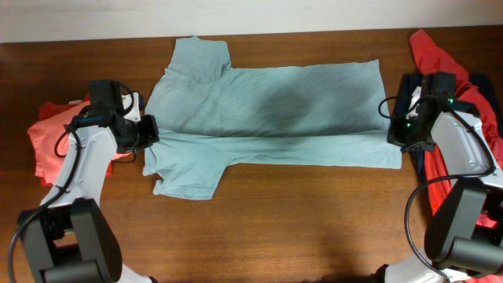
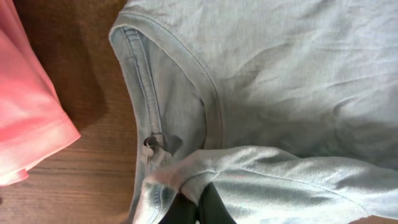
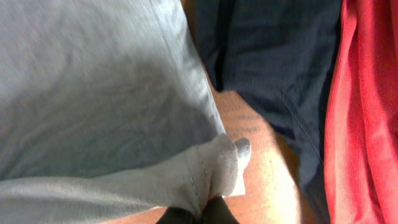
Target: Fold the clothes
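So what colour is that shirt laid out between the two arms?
The T-shirt is a plain pale grey-blue, no print. The overhead view shows it best.

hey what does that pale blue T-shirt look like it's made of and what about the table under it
The pale blue T-shirt is likely a thin cotton-type jersey knit with a matte finish. It lies in soft wrinkles and has a stitched collar seam. The table looks like dark brown wood or wood-look laminate with a slightly satin finish. Streaky grain shows, but which of the two it is stays unclear.
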Motion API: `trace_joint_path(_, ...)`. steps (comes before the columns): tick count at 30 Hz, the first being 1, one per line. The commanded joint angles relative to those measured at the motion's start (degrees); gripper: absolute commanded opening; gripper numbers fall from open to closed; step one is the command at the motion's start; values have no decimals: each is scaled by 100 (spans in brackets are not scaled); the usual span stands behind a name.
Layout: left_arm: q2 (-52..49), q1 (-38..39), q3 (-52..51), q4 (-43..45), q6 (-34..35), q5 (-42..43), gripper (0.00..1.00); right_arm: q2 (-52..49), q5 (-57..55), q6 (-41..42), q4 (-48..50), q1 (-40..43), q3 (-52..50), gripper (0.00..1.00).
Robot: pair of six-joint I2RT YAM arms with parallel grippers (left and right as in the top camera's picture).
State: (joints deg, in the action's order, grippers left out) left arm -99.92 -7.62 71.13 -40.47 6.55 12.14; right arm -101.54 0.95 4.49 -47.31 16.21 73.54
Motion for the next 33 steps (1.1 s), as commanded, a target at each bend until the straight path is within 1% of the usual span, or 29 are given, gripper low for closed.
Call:
trace_joint_path(1,-144,-4,-13,109,33,4,1,-22,136,0,116,31,-4,4)
trace_joint_path(16,-232,-4,-13,782,31,4,2,-22,166,2,424,31,-4,4)
trace_joint_path(21,-232,-2,-13,898,31,7,5,-22,168,2,492,31,-4,5)
trace_joint_path(25,-234,-4,-13,898,31,4,9,-63,168,2,520,31,-4,5)
trace_joint_path(26,-234,-4,-13,898,31,4,12,-94,170,2,520,31,-4,5)
trace_joint_path(27,-236,-4,-13,898,31,4,20,-122,197,2,518,31,-4,6)
trace_joint_path(29,-236,-4,-13,892,31,7,34,-219,262,2,511,31,-4,22)
trace_joint_path(30,-236,-4,-13,872,31,7,38,-282,297,2,509,31,-4,34)
trace_joint_path(33,-236,-2,-13,688,31,9,39,-398,356,0,470,31,-4,46)
